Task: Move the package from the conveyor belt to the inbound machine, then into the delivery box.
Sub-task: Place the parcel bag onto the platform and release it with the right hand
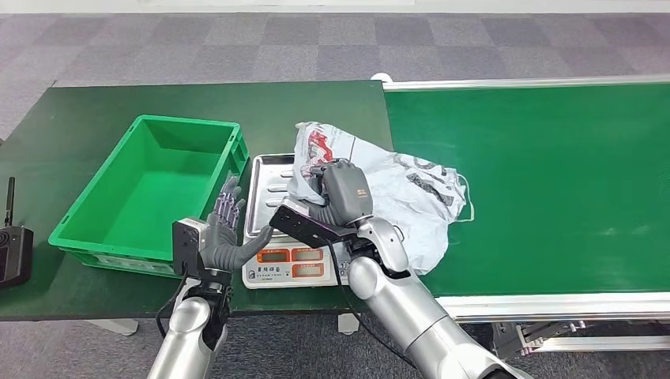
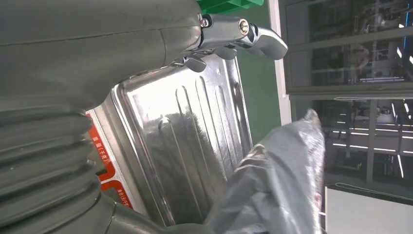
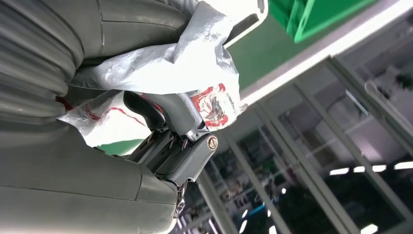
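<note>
Fingers of the right hand (image 1: 341, 192) are curled into the crumpled grey-white package (image 1: 395, 197), gripping its near edge; the right wrist view shows the plastic bunched between thumb and fingers. Left hand (image 1: 227, 237) holds nothing, fingers spread and pointing up, palm turned toward the scale, hovering at the left edge of its steel tray. Package position: straddling. Only its right part lies over the green conveyor belt (image 1: 553, 181), while its left part, with the red print, hangs over the steel tray of the inbound machine (image 1: 272, 229), a weighing scale with orange readouts on the front. From the left wrist view the grey plastic comes just over the tray's far corner; whether it rests on the steel cannot be told. Judged progress: pick-up made, transfer to the scale partly done, package not fully on the tray. Remaining: seat it on the scale, then carry it into the green delivery box (image 1: 150, 185), which stands just beside the scale and holds nothing yet.
</note>
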Motion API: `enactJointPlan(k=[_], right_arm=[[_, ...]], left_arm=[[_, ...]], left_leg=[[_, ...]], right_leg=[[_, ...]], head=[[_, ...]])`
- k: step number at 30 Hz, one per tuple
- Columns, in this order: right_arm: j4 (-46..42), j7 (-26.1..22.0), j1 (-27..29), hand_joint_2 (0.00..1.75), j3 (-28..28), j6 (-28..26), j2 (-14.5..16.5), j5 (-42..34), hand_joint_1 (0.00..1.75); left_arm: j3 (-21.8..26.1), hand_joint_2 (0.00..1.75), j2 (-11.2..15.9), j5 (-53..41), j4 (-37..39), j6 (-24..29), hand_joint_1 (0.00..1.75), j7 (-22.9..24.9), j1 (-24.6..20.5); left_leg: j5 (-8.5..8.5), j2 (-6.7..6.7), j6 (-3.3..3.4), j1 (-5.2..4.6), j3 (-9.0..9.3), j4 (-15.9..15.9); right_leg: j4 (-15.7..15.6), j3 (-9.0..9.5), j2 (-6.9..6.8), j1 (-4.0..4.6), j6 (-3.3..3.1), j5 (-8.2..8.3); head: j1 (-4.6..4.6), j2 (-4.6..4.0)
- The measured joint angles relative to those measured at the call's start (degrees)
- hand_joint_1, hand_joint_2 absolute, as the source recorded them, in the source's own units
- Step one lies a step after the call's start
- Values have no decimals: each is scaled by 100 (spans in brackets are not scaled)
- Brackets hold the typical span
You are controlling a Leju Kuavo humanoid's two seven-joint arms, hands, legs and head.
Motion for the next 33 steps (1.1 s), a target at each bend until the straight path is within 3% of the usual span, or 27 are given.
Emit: enactJointPlan(k=[10, 18, 22, 33], right_arm=[[78, -9, -7, 175, 57, 397, 2, -261, 175], [338, -224, -249, 175, 139, 1125, 16, -773, 175], [560, -274, -448, 175, 163, 1088, 59, -894, 6], [819, -360, -615, 175, 172, 939, 152, -1188, 0]], left_arm=[[0, 175, 0, -50, -15, 189, 0, -62, 1], [0, 175, 13, -208, 1, 538, 0, -106, -78], [2, 175, 59, -297, 99, 668, 0, -109, -231], [35, 175, 211, -491, 416, 695, 0, -41, -647]], left_leg=[[0, -1, 0, 0, 1, 0], [1, -1, -1, 0, 0, 0], [3, -1, -2, 0, 1, 0], [5, -2, -3, 1, 0, 0]], right_leg=[[0, 1, 0, 0, 0, 0], [1, 2, -1, 1, 0, 1], [1, 2, -2, 1, -1, 1], [2, 3, -1, 1, -2, 2]], head=[[0, 0], [0, 0], [0, 0], [1, 0]])
